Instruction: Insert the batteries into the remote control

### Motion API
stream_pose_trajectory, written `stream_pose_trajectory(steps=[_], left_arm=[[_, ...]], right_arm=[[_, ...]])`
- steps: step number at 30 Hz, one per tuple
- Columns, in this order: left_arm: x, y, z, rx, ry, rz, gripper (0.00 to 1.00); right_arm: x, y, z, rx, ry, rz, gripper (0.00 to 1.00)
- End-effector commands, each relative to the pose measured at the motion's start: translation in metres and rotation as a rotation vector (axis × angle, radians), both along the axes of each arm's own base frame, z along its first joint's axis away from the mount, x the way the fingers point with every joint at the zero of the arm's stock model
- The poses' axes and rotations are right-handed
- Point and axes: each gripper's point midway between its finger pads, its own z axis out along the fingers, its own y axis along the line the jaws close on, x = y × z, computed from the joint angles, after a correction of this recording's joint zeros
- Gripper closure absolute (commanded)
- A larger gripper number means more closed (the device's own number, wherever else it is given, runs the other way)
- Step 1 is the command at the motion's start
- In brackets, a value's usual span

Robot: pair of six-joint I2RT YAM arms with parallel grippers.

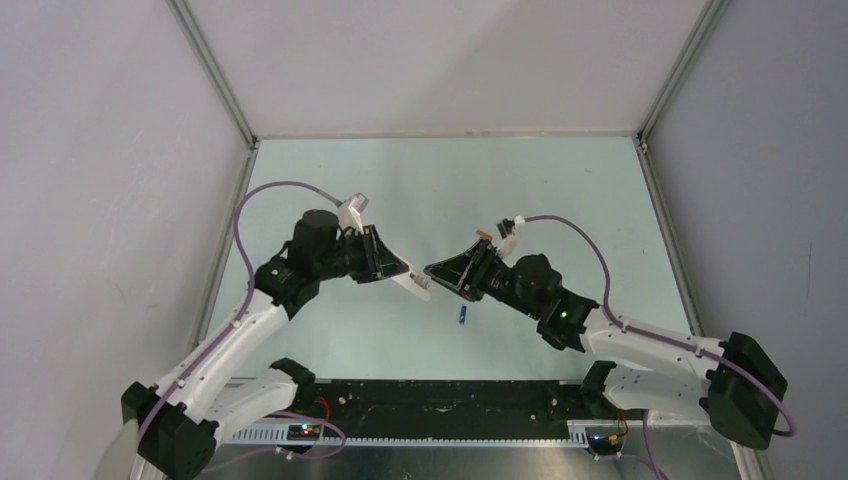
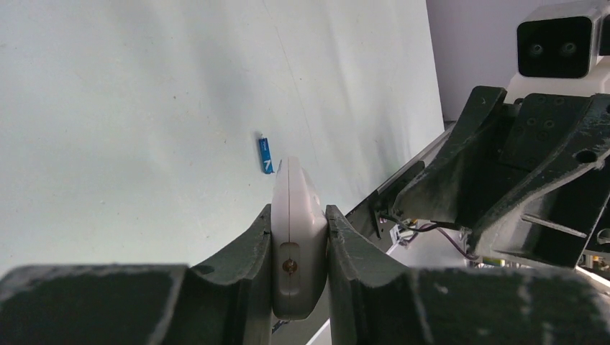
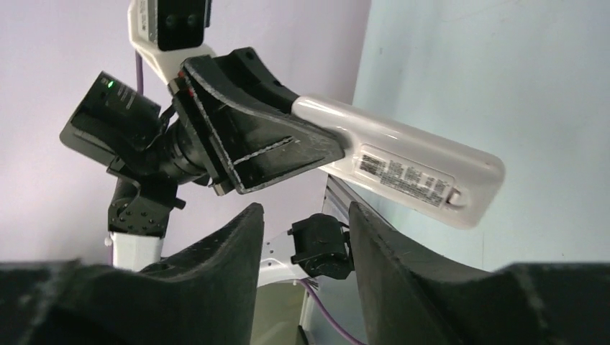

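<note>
My left gripper (image 1: 398, 268) is shut on the white remote control (image 1: 417, 282) and holds it in the air over the middle of the table. In the left wrist view the remote control (image 2: 293, 215) stands edge-on, pinched between the dark fingers (image 2: 244, 259). The right wrist view shows its back, with a label and a latch, on the remote control (image 3: 403, 169). My right gripper (image 1: 438, 272) faces the remote's free end, just short of it, open with nothing between its jaws (image 3: 303, 212). A blue battery (image 1: 462, 317) lies on the table below, also visible as the battery (image 2: 265, 155).
The table (image 1: 560, 190) is pale green, with white walls on three sides and metal frame posts (image 1: 215, 70) at the back corners. A black rail (image 1: 450, 400) with cables runs along the near edge between the arm bases.
</note>
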Motion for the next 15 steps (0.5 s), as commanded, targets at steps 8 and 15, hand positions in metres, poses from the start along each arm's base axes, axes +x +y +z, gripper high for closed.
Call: stream_pose_trajectory(steps=[8,15], left_arm=[[0.002,-0.003,0.036,-0.049,-0.117,-0.020,1.00],[-0.003,-0.004,0.043,-0.073,-0.124,-0.034,1.00]], right_arm=[[0.000,-0.009,-0.015,-0.084,0.099,-0.060,0.56],[0.003,-0.004,-0.018,-0.081,0.102,-0.055,0.67]])
